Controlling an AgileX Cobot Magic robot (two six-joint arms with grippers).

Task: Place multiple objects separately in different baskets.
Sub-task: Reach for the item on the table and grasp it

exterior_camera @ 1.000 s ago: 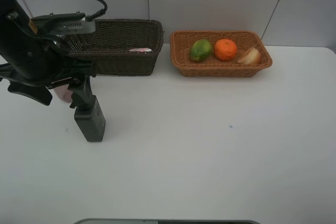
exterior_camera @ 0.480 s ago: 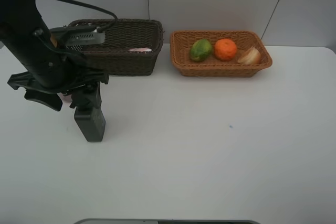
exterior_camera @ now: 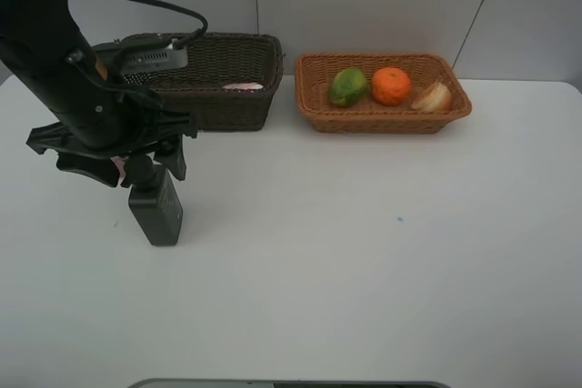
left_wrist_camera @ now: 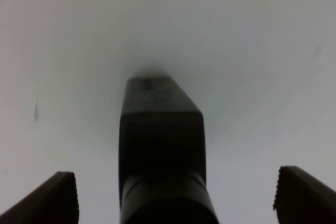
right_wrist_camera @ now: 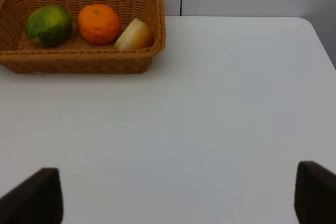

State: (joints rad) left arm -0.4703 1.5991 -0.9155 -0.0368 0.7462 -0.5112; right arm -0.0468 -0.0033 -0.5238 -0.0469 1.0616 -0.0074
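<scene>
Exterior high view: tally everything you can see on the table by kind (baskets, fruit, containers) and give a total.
Baskets: 2, deep dark brown wicker basket, shallow orange-tan wicker basket.
Fruit: 3, green oval fruit, round orange, pale yellow fruit, all in the orange-tan one.
Bottles: 1, dark grey pump bottle.
Pink items, barely visible: 2, one in the brown basket, one beside the bottle.
Total: 8.

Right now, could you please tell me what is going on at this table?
The left gripper is open and straddles the dark grey pump bottle on the white table, not yet closed on it. The green fruit, orange and a pale yellowish fruit sit in the light tan basket; something pink lies in the dark brown basket. The right gripper is open and empty.
</scene>
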